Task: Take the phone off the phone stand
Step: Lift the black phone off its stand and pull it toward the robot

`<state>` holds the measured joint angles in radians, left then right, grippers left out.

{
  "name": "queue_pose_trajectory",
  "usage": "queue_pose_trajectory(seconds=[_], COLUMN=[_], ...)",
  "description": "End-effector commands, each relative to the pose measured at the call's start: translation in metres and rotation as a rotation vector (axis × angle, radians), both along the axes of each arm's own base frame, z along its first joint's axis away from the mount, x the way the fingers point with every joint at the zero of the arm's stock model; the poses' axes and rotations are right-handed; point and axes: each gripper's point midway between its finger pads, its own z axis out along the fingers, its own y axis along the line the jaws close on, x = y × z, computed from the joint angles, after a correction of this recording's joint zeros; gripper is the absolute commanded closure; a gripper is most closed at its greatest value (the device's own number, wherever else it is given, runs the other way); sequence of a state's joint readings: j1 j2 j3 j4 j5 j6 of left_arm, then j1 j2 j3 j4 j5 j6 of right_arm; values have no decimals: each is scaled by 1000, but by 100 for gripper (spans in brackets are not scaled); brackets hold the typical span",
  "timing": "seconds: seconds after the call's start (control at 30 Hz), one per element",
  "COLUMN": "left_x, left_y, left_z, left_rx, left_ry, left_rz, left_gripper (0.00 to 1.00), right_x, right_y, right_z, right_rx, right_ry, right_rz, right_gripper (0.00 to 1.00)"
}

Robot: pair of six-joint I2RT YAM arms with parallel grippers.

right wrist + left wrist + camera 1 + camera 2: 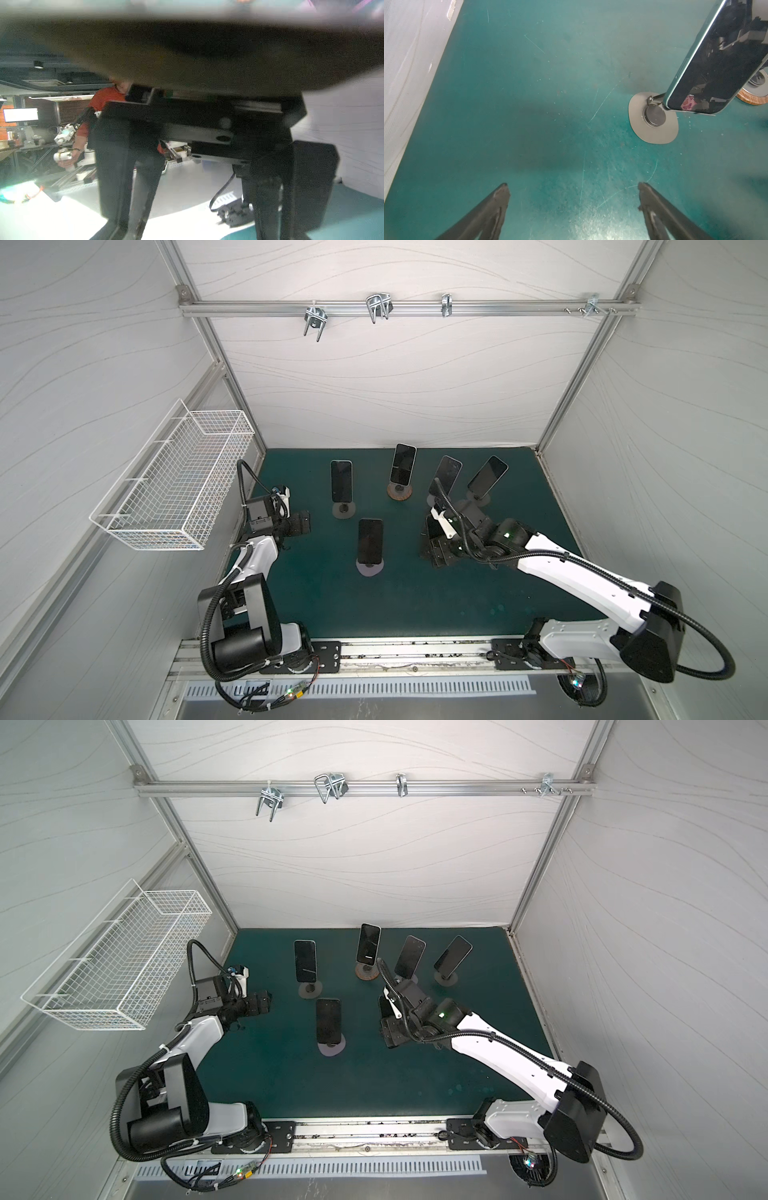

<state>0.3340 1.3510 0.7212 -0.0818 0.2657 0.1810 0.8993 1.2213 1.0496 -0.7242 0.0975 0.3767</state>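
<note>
Up front, the front phone (370,541) sits untouched on its stand (370,570). Mid-mat, the right gripper (432,537) is clamped across the target phone (385,1006), whose mount is out of sight. It looks mid-removal, so a clean pull away comes next. The left gripper (573,187) gapes empty, with the far phones (403,464) behind

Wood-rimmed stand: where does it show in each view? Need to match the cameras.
In a top view: wood-rimmed stand, back middle of the scene.
In a top view: same place.
Left wrist: at the picture's edge, cut off.
Right wrist: not in it.
Shared landmark: the grey disc stand beside it.
</note>
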Motion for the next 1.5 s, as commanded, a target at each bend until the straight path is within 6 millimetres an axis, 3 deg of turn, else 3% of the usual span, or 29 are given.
queue_pose_trajectory(seconds=[0.0, 0.5, 0.7, 1.17, 1.47], left_x=[9, 10, 8, 6, 6], left_y=[2, 4, 3, 3, 4], left_z=[12, 9, 8, 7, 7], left_rx=[13, 7, 6, 7, 8], left_ry=[-32, -5, 5, 15, 12], left_rz=[-22, -11, -16, -17, -11], left_gripper=[2, 3, 4, 3, 3], right_x=[-7, -36, -49, -81, -94], right_y=[-18, -70, -86, -102, -104], right_z=[5, -32, -57, -115, -131], right_rx=[-16, -34, -84, -230, -269], right_ry=[-12, 160, 263, 439, 471], right_rz=[-42, -258, -295, -352, -366], right_gripper=[44, 44, 44, 44, 43])
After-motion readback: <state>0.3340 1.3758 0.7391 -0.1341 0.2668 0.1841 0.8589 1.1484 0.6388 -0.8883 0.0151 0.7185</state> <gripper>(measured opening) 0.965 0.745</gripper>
